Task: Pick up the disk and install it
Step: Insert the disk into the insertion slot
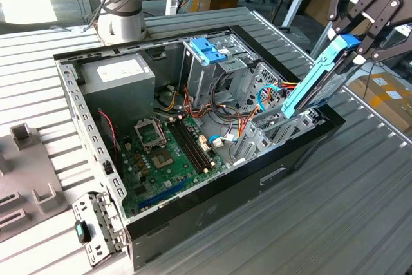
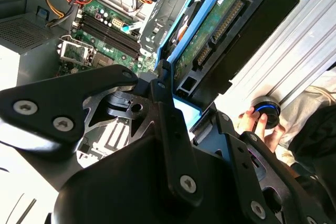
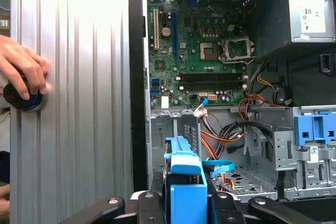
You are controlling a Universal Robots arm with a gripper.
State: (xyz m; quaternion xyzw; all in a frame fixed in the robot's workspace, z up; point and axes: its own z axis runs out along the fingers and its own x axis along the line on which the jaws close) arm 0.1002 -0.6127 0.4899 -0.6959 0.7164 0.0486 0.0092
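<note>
The disk (image 1: 315,85), silver with blue side rails, hangs steeply tilted over the exterior view's right end of the open computer case (image 1: 257,178). Its lower end reaches the grey metal bay (image 1: 277,127) there; whether it touches the bay I cannot tell. My gripper (image 1: 353,44) is shut on the disk's upper end. In the first wrist view the blue rail end (image 3: 185,179) sits between my black fingers (image 3: 149,203). The second wrist view shows the disk's green circuit-board underside (image 2: 210,30) above my gripper (image 2: 176,98).
Inside the case lie the motherboard (image 1: 170,152), the grey power supply (image 1: 119,75), a drive cage with a blue handle (image 1: 207,49) and loose cables (image 1: 232,120). A person's hand (image 3: 21,69) rests on a black-and-blue knob (image 3: 23,100) on the ribbed table beside the case. Grey parts (image 1: 26,178) lie at the exterior view's left.
</note>
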